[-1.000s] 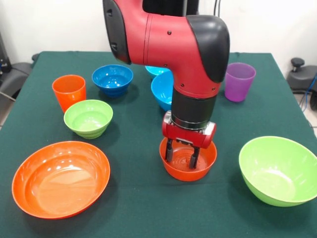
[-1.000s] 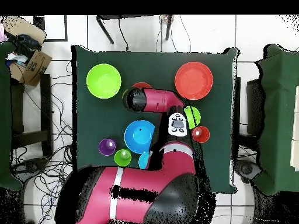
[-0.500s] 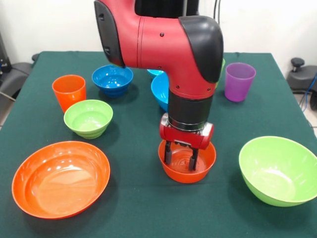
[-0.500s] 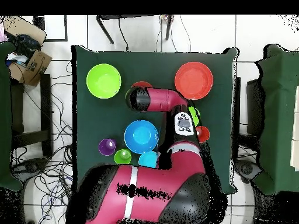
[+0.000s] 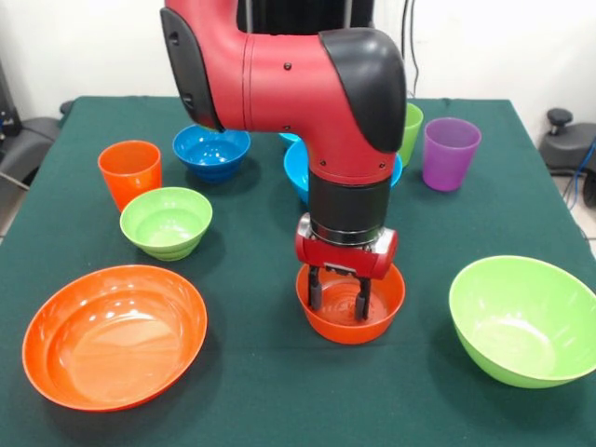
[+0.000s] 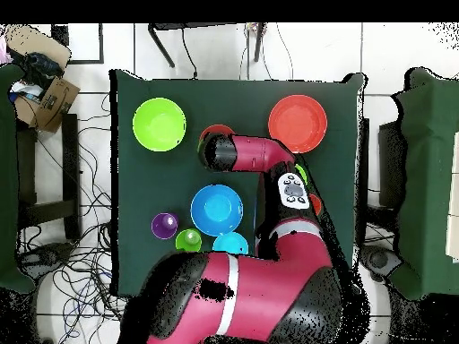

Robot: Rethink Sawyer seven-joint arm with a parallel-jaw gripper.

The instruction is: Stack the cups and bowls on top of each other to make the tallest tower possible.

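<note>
- Gripper (image 5: 339, 295) sat low inside the small orange bowl (image 5: 351, 307), fingers (image 5: 316, 288) apart w/ a clear gap between them, nothing clamped; I read it as released. Tips were down near the bowl's floor; couldn't tell if they touched it.
- Arm (image 5: 307, 84) came down from the top of the front view, red w/ a black elbow cap, and hid part of what stood behind it.
- Small orange bowl was upright on the green table (image 5: 270, 400), roughly mid-table toward the camera side. In the overhead view only a sliver of its rim showed (image 6: 218, 131) beside the arm.
- Large light blue bowl (image 5: 296, 169) sat just behind the arm, partly hidden.
- Lime green cup (image 5: 411, 130) peeked out by the arm's elbow, near the purple cup (image 5: 450, 153).
- Dark blue bowl (image 5: 211, 149) was toward the far side; orange cup (image 5: 129, 172) stood near it.
- Small lime green bowl (image 5: 167, 221) sat just beside the orange cup, on its camera side.
- Large orange bowl (image 5: 114, 333) was at the near edge on the picture's left; large lime green bowl (image 5: 523, 319) at the near right, both well apart from the gripper.
- I saw no stacked tower; every piece stood on its own.
</note>
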